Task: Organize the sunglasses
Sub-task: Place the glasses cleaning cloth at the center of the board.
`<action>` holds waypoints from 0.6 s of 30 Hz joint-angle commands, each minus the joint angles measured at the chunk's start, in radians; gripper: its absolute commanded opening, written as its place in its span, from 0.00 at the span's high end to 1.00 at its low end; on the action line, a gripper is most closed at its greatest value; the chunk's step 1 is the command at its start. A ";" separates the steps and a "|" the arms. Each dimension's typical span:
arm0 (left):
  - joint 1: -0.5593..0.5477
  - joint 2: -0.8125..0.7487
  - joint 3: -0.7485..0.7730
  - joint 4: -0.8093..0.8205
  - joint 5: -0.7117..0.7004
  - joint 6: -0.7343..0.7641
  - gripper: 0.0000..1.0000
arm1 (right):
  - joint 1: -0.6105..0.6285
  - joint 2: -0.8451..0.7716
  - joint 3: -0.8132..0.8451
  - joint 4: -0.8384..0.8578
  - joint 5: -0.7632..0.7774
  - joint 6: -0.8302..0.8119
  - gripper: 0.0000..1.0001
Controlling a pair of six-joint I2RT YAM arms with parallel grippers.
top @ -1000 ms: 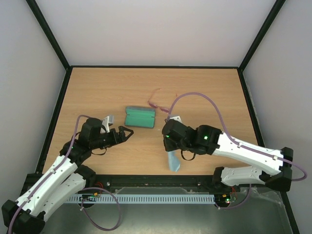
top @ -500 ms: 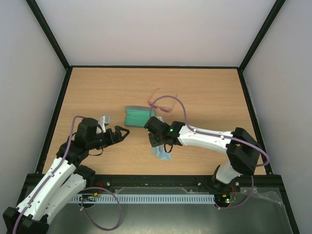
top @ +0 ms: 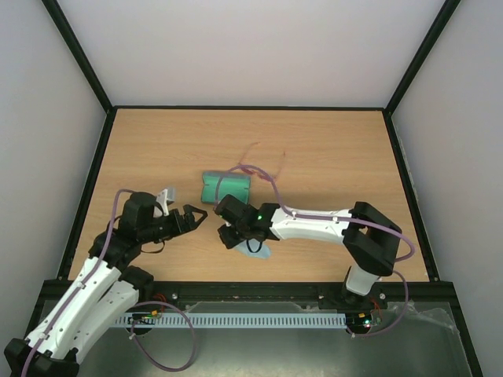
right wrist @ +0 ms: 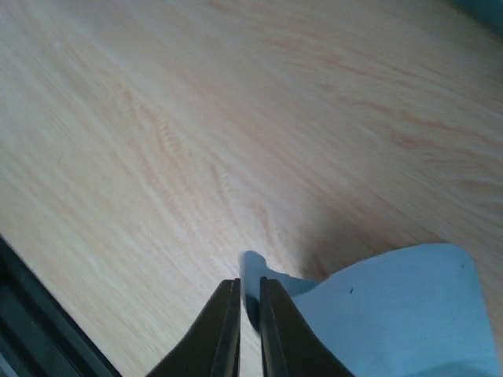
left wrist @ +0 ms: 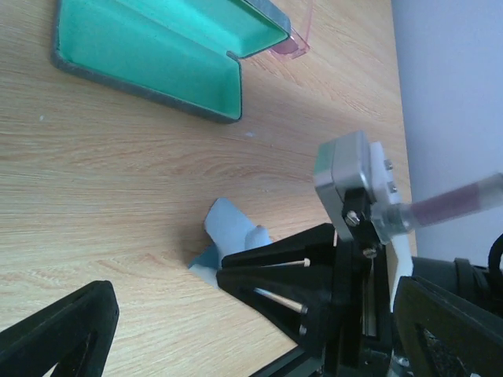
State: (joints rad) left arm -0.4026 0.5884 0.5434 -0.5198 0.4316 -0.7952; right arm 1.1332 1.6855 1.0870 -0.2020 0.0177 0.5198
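Observation:
The sunglasses (top: 250, 161) lie behind the right end of the open case (top: 225, 187); a purple cable crosses over them. In the left wrist view only one pinkish lens of the sunglasses (left wrist: 295, 43) peeks past the green-lined case (left wrist: 157, 47). My right gripper (top: 229, 235) is shut on a corner of the light-blue cloth (top: 256, 250), low over the table in front of the case. The right wrist view shows my right gripper (right wrist: 250, 292) pinching that raised corner while the cloth (right wrist: 393, 314) trails to the right. My left gripper (top: 198, 214) stands wide open and holds nothing, just left of the cloth.
The wooden table (top: 338, 157) is ringed by a black frame, with grey walls on both sides. The near edge carries a black rail (top: 251, 292). In the left wrist view the right gripper's black body (left wrist: 314, 290) sits between my open left fingers (left wrist: 63, 338).
The right gripper has carried the cloth leftwards, from front right of the case to a spot close to the left gripper. The left arm has drawn back slightly.

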 commanded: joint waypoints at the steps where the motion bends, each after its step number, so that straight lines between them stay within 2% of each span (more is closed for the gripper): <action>1: 0.005 -0.033 -0.006 -0.048 -0.015 -0.018 0.01 | 0.020 0.017 -0.042 0.032 -0.082 0.006 0.75; 2: 0.005 -0.033 -0.006 -0.051 -0.016 -0.019 0.01 | 0.020 0.014 -0.059 0.037 -0.078 0.012 0.65; 5: 0.005 -0.030 -0.005 -0.054 -0.016 -0.023 0.01 | 0.020 -0.015 -0.096 0.021 -0.040 0.034 0.63; 9: 0.005 -0.029 0.005 -0.057 -0.020 -0.024 0.01 | -0.005 -0.132 -0.162 0.011 0.011 0.064 0.59; 13: 0.005 -0.018 -0.001 -0.047 -0.023 -0.022 0.01 | -0.110 -0.174 -0.196 -0.001 0.017 0.067 0.63; 18: 0.006 -0.010 -0.004 -0.043 -0.030 -0.020 0.01 | -0.149 -0.068 -0.116 -0.058 0.040 -0.008 0.70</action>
State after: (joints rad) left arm -0.4026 0.5728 0.5430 -0.5529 0.4088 -0.8143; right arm 0.9939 1.5394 0.9215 -0.1738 0.0288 0.5602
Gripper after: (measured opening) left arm 0.988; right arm 0.316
